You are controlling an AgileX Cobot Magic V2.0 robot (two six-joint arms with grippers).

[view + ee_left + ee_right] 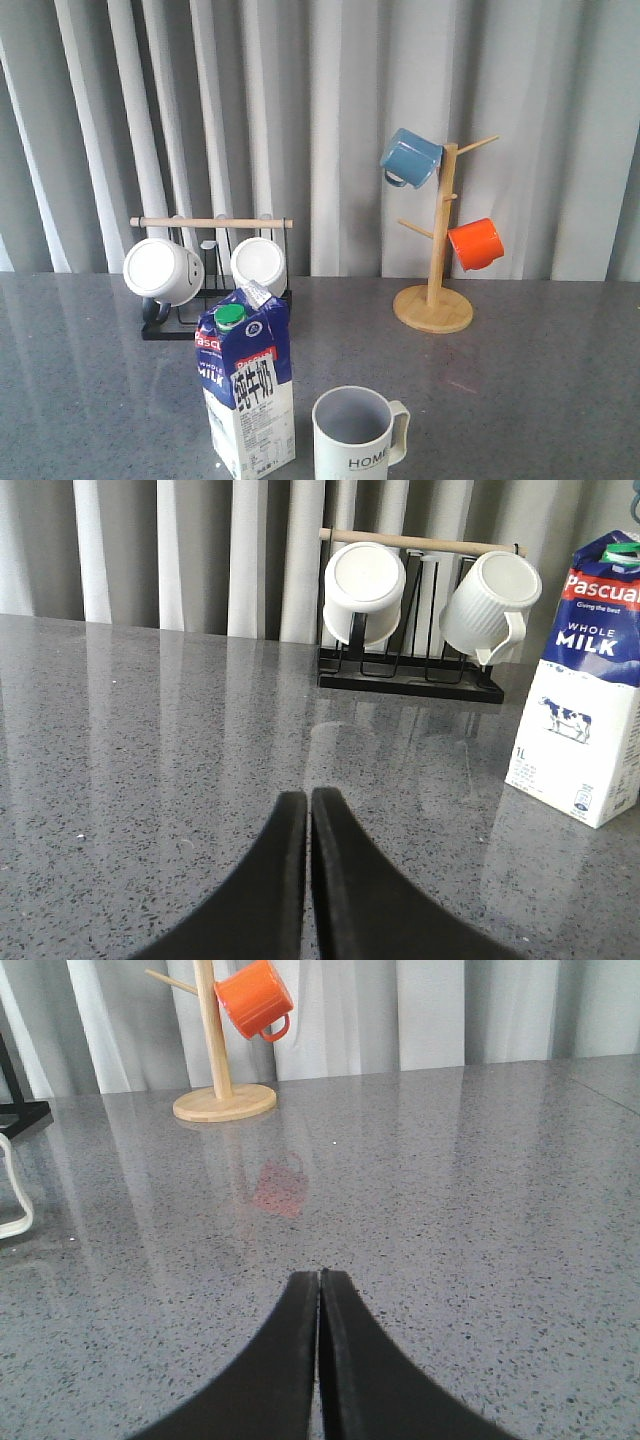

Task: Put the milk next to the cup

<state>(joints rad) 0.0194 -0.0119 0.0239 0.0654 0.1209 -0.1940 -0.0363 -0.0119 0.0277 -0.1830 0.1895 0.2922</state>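
Two pincers, left (307,810) and right (319,1290), are closed and empty. I see the milk carton (246,385) upright on the grey surface (520,390), just beside the HOME mug (355,432). Likely heavy with smooth, yielding walls; I'd grip mid-body.

The milk (247,390), a tall blue-and-white gable-top carton with a green cap, stands upright at the lower centre-left of the front view. Just beside it, to its right, the off-white "HOME" cup (356,433) stands upright, apparently not touching, handle pointing right.
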